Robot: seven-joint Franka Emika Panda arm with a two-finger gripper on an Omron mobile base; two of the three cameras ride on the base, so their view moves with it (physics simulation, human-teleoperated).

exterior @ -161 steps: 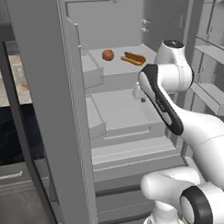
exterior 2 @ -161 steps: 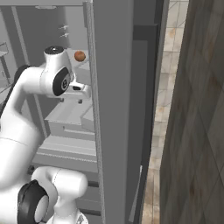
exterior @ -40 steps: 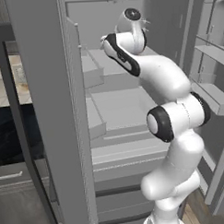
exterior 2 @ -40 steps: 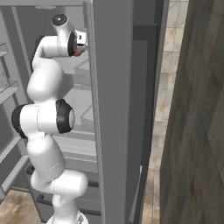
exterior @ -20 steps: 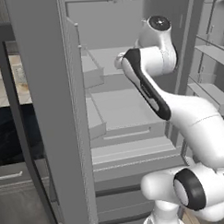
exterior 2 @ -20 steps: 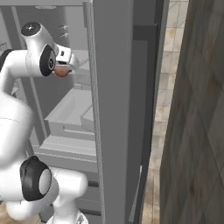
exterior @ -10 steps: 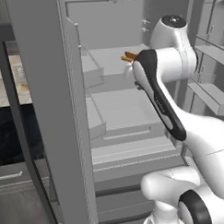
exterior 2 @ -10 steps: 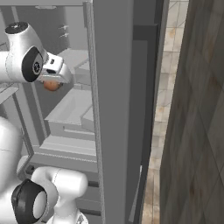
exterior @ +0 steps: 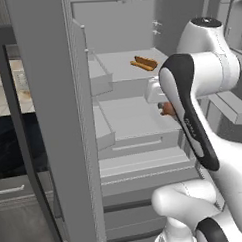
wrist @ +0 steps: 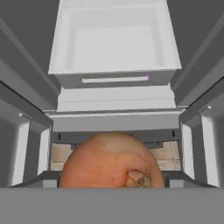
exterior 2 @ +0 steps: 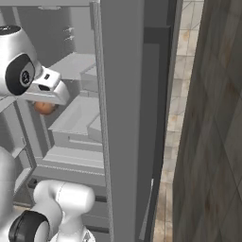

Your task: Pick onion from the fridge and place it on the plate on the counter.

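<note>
Since the frame half a second back, I had drawn the arm further out of the fridge [exterior: 53, 121] and lower — the onion [exterior 2: 45, 108] came with it, dropping from beside the upper shelf to a spot in front of the open drawer. That retreat made sense to me: the load had to clear the shelves and the door frame before I could swing toward the counter.

From the right base camera the gripper [exterior 2: 47, 100] sat just above the onion, its white housing hiding the fingers, yet the ball hung beneath it in mid-air with no shelf touching it — so I judged the hand to be clamped on the onion. The hand camera agreed: the onion filled the lower middle, pressed close to the lens, with the pale drawer [wrist: 113, 43] and the floor tiles beyond it, meaning the hand pointed downward.

On the upper shelf the hot-dog roll [exterior: 145, 63] lay untouched, well apart from my load.

I reckoned the pick was done and the carry to the plate had yet to be made; the fridge's door edge looked like the main thing to avoid clipping.
</note>
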